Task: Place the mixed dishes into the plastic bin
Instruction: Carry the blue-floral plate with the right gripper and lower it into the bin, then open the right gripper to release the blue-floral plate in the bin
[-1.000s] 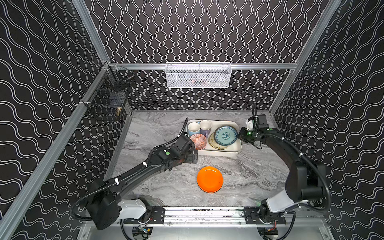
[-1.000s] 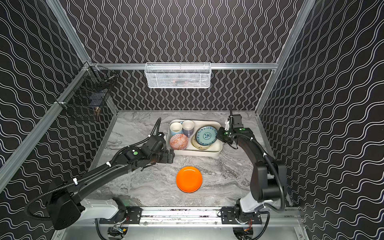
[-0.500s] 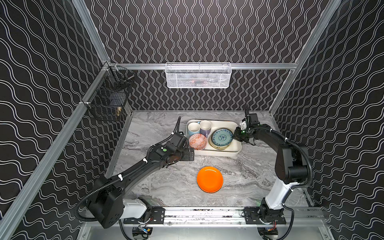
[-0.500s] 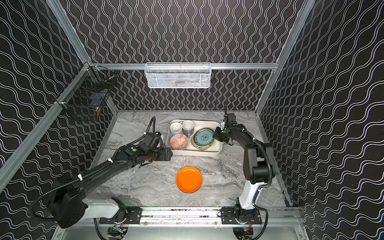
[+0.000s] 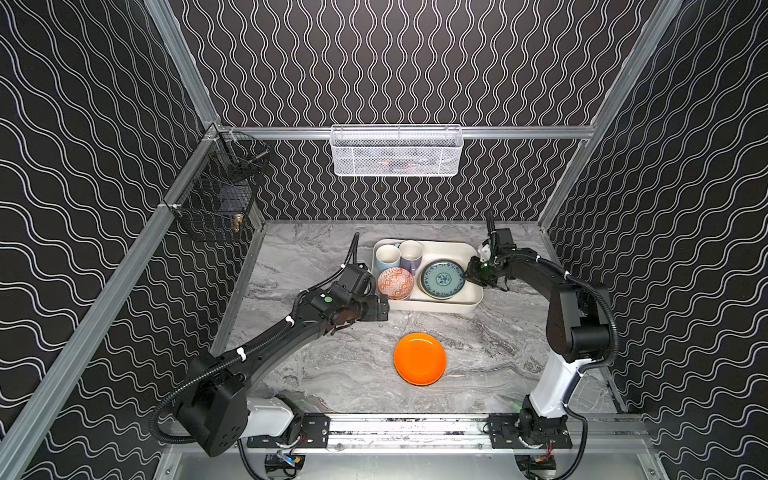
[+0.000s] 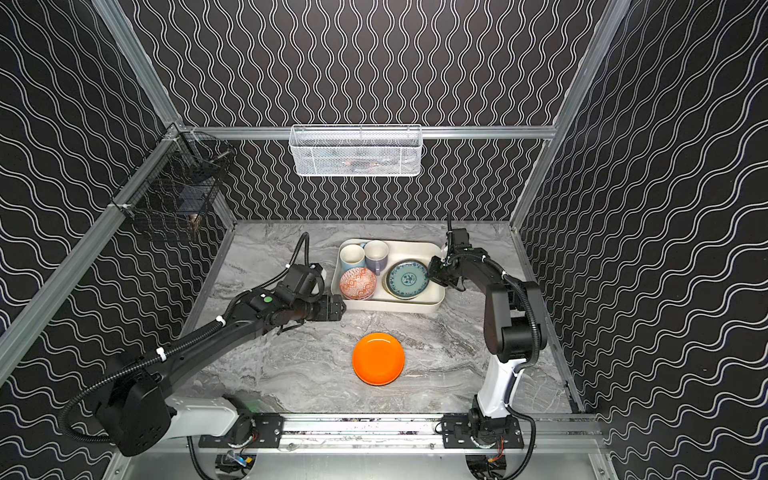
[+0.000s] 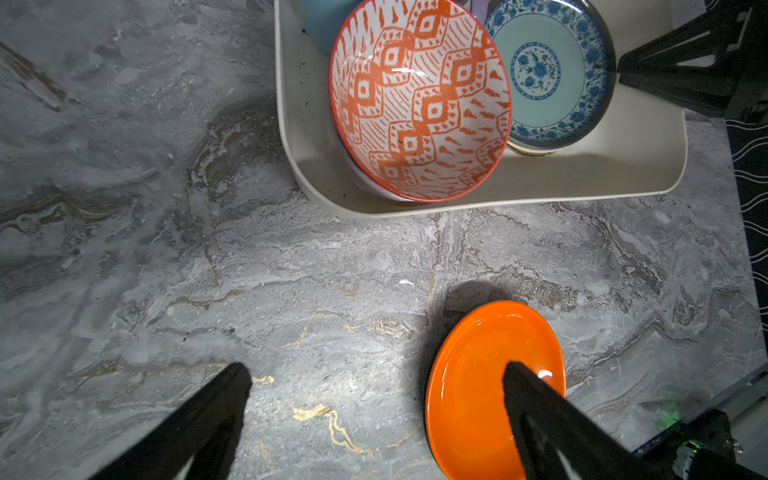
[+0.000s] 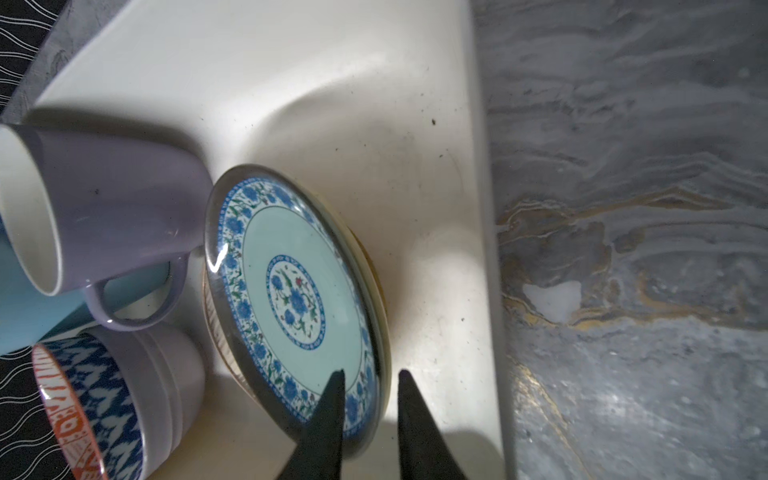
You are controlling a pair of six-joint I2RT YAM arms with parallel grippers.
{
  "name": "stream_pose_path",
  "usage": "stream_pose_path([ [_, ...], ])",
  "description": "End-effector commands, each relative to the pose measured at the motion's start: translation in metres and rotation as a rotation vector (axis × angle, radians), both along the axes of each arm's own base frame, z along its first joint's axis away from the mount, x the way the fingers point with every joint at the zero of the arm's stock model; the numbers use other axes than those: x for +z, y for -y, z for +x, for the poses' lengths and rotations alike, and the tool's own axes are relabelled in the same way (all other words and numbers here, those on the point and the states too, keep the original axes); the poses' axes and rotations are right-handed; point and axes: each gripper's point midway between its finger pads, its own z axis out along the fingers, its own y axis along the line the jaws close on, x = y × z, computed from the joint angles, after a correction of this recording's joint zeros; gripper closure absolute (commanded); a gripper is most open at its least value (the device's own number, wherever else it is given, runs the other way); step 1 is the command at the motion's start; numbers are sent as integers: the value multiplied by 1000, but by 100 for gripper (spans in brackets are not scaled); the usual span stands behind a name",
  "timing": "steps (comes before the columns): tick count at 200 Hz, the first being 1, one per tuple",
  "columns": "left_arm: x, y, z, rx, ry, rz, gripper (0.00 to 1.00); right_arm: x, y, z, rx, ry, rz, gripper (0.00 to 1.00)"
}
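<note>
Reaching from its base at the near left, the left arm (image 5: 270, 345) stretches low and almost straight toward the far right, with its wrist beside the near left corner of the bin (image 5: 436, 308). The left fingers (image 7: 208, 415) are spread wide and hold nothing, hovering above the marbled tabletop (image 5: 332, 374). The orange plate (image 5: 419, 358) lies alone on the tabletop, nearer than the bin and apart from it.

The right arm (image 5: 561, 307) rises from the near right, bends at the elbow and reaches left over the bin's right wall. The right fingers (image 8: 328, 415) stand slightly parted on either side of the teal plate's (image 5: 442, 279) right rim, without pinching it. That plate lies in the right part of the bin. The patterned bowl (image 5: 395, 282) sits to its left, and the blue mug (image 5: 387, 255) and lilac mug (image 5: 410, 252) stand at the far left.
</note>
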Motion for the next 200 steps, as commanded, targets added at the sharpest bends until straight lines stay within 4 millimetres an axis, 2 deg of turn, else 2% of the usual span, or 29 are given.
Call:
stream_pose_path([
  [1,3,2,2,-20,16,-9,1,6,9,-6,-8,-1,-61,71],
  [29,3,3,1,-19,15,-22,1,5,17,-9,-15,-5,-105,78],
  [68,3,2,0,-16,17,-18,1,-6,10,-4,-3,-28,-96,84],
  [76,4,1,0,-17,19,-18,1,-3,9,-2,-2,-21,-99,84],
  [79,3,1,0,-16,18,-17,1,-14,9,-2,-2,-44,-103,84],
  [85,3,1,0,-17,17,-19,1,-16,8,-1,0,-49,-101,84],
  [163,2,0,1,-14,11,-30,1,-19,1,7,5,-49,-86,83],
  [200,1,0,1,-15,8,-29,1,-4,1,10,0,-13,-95,79],
])
